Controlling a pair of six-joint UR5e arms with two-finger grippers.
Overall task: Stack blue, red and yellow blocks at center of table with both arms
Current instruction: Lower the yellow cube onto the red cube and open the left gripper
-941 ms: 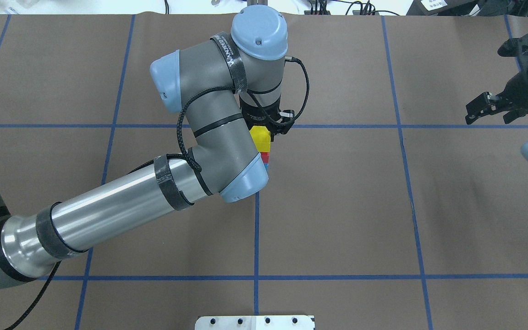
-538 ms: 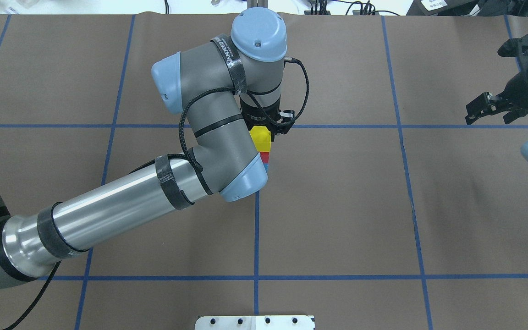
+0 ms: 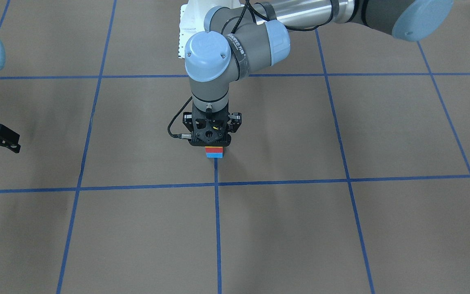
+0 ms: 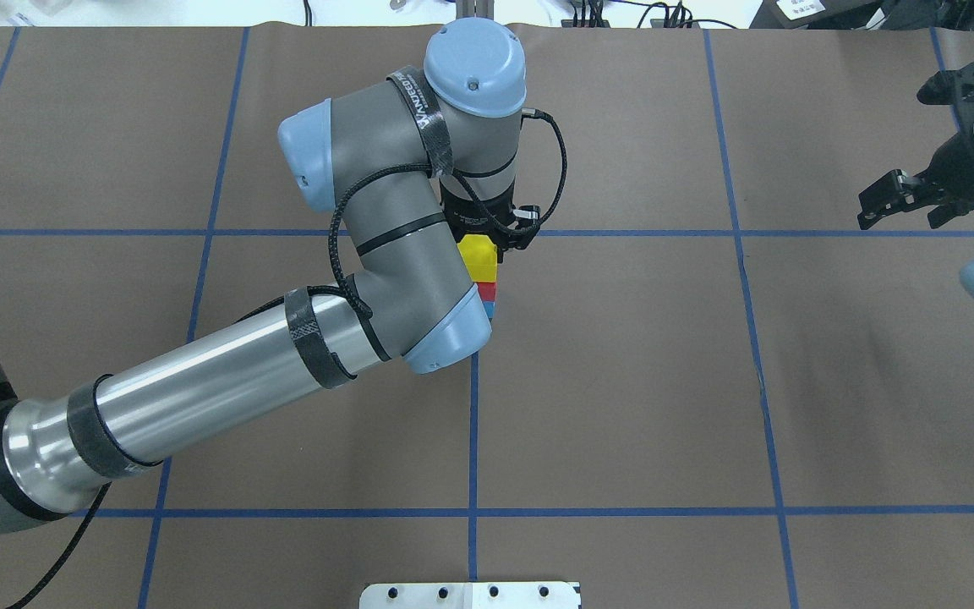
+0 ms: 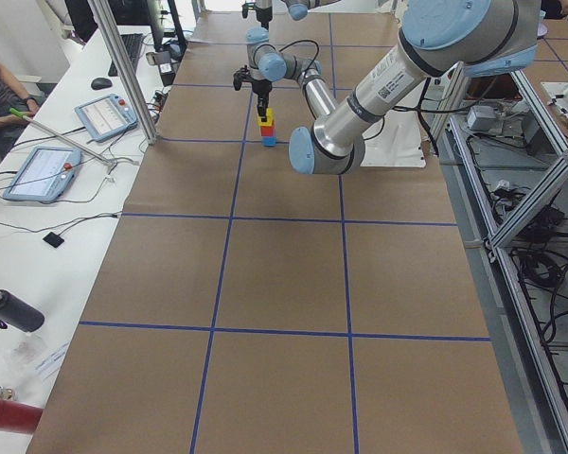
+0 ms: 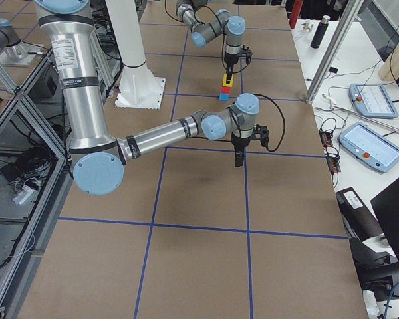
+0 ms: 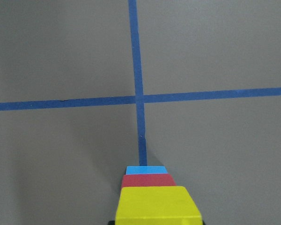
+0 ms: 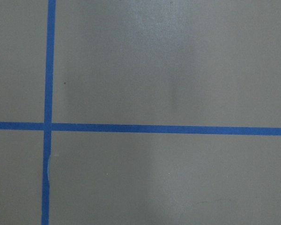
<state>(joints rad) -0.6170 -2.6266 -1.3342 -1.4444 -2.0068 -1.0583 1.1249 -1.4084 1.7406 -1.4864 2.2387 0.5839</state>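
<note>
Overhead exterior: left jaws, still pinching the yellow block, practically unmoved.

My two high cameras look steeply down on the bench, one from behind the rig, one opposite, facing back. Two distant end cameras look along it. All share the block stack, as does the close left wrist camera.

Three blocks in one stack on the table, near centre: bottom block on the surface, middle block on it, top block on that. The stack sits on a tape line, just robot-side of a line crossing. Left gripper is directly above, at the top block. Right gripper hangs well apart, toward the robot's right end.
</note>
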